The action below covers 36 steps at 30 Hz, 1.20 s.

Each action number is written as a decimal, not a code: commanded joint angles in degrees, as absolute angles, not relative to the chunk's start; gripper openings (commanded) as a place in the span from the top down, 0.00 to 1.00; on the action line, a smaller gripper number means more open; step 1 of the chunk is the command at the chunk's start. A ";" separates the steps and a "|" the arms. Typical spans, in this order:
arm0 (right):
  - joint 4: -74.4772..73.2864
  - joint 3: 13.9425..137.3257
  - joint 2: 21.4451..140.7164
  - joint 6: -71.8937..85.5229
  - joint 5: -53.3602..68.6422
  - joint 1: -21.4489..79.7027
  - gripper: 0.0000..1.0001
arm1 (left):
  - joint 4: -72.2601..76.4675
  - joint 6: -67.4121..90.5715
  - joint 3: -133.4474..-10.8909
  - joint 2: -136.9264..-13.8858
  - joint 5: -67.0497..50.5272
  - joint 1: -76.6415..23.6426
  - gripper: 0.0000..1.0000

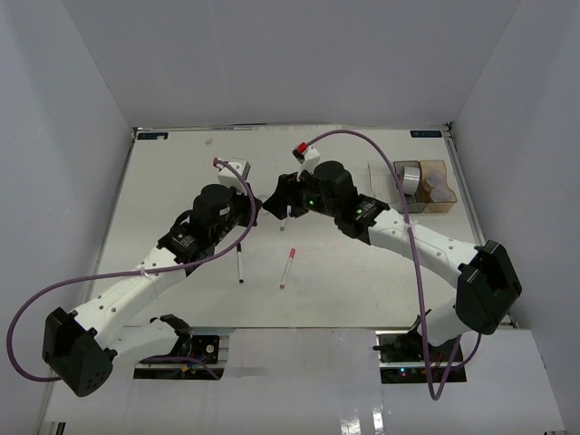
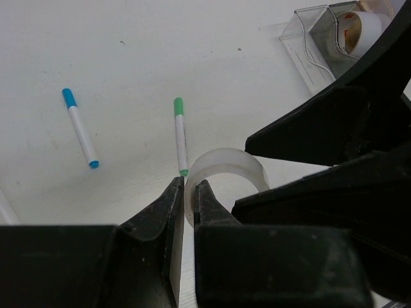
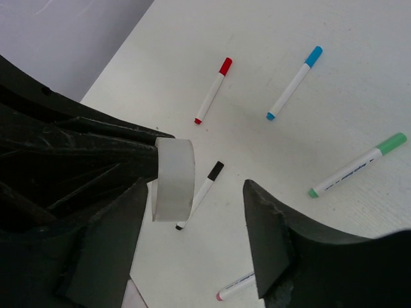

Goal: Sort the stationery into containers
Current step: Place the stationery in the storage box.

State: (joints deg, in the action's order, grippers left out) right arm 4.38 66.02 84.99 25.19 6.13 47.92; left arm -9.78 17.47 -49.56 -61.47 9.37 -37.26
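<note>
My left gripper (image 2: pixel 189 192) is shut on the wall of a clear tape roll (image 2: pixel 230 172) and holds it above the table. In the right wrist view the roll (image 3: pixel 174 179) hangs between my right gripper's (image 3: pixel 192 196) open jaws, close to the left finger (image 3: pixel 119 237) and apart from the right one. The two grippers meet at mid-table in the top view, left (image 1: pixel 256 211) and right (image 1: pixel 282 205). Pens lie below: green (image 2: pixel 181 133), blue (image 2: pixel 80 127), red (image 3: pixel 213 91), black (image 3: pixel 204 190), pink (image 3: pixel 237 286). The joined bins (image 1: pixel 422 187) stand at the far right.
The bins hold tape rolls (image 1: pixel 412 176), one also showing in the left wrist view (image 2: pixel 356 29). In the top view a black-capped pen (image 1: pixel 240 264) and a red-capped pen (image 1: pixel 287 266) lie in front of the arms. White walls enclose the table.
</note>
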 commanded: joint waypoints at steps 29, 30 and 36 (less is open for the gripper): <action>-14.15 56.17 72.07 18.46 -22.06 24.54 0.92 | -12.12 19.34 -50.54 -61.17 15.55 -37.35 0.02; -14.50 55.73 71.90 18.20 -22.50 20.69 0.92 | -12.39 19.42 -50.62 -61.26 15.90 -37.35 0.02; -15.38 56.25 74.96 19.07 -21.98 9.16 0.92 | -13.89 19.42 -51.33 -62.31 17.84 -37.35 0.02</action>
